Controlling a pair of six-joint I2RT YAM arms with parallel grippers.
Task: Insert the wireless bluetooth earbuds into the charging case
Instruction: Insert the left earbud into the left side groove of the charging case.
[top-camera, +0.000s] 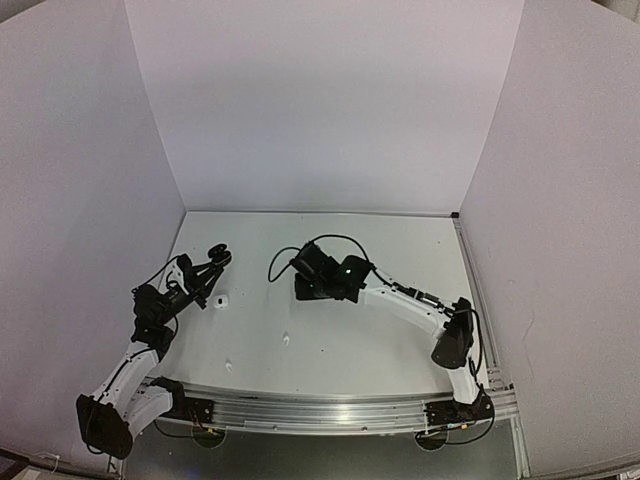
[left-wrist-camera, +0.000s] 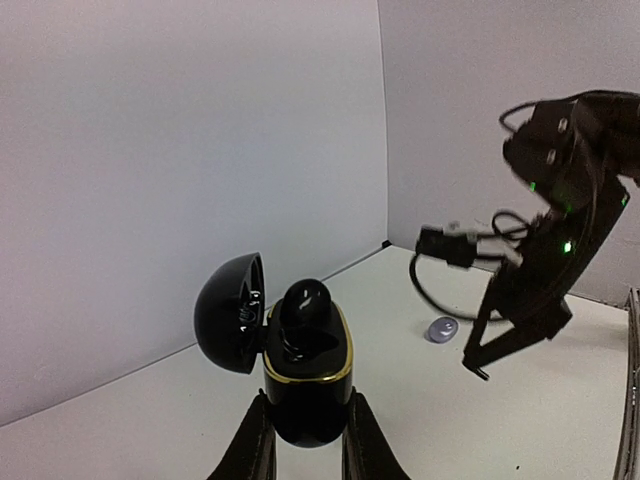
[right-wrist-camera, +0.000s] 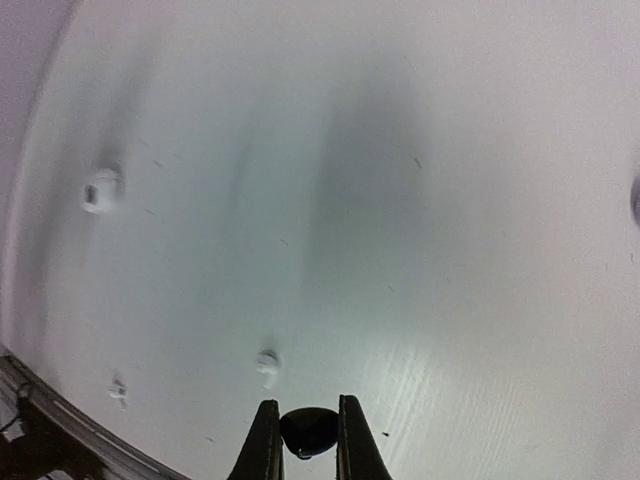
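Note:
My left gripper (left-wrist-camera: 305, 402) (top-camera: 215, 258) is shut on a black pebble-like charging case (left-wrist-camera: 305, 375) with a gold rim. It holds the case upright above the left side of the table, lid (left-wrist-camera: 230, 312) swung open. One black earbud (left-wrist-camera: 305, 302) sits in the case. My right gripper (right-wrist-camera: 305, 422) (top-camera: 304, 291) is shut on a second black earbud (right-wrist-camera: 308, 430), held high above the table's middle. A white earbud (right-wrist-camera: 267, 365) (top-camera: 286, 340) lies on the table below it. Another white earbud (right-wrist-camera: 118, 390) (top-camera: 229, 366) lies near the front edge.
A small white case (top-camera: 222, 298) (right-wrist-camera: 100, 190) lies on the table by the left gripper. A silvery grey case (left-wrist-camera: 440, 329) lies beyond the right arm (left-wrist-camera: 550, 230), which hides it in the top view. White walls close three sides of the table; a metal rail (top-camera: 320, 410) runs along the front.

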